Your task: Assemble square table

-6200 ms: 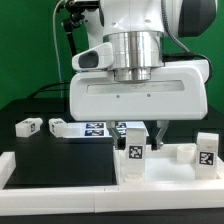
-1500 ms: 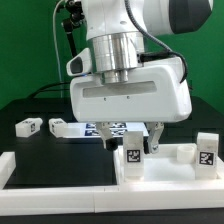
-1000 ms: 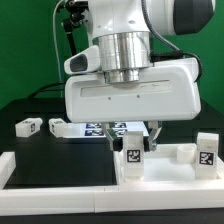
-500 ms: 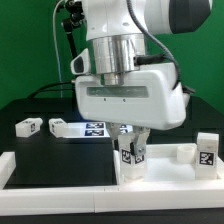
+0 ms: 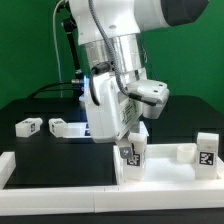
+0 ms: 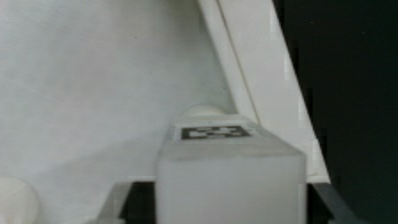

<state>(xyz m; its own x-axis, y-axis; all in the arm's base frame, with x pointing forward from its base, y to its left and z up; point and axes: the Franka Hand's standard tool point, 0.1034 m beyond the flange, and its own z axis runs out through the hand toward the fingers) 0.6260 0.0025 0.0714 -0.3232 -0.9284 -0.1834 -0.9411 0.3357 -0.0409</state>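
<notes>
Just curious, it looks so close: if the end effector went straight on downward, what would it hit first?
Probably the square tabletop directly below: the end effector grips an upright leg that seems to stand on it.

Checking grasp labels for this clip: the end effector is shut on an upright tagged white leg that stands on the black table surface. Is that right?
Not quite. The end effector is shut on the upright tagged white leg, but the leg stands on the white square tabletop near its raised rim, not on the black surface. The wrist view shows this.
</notes>
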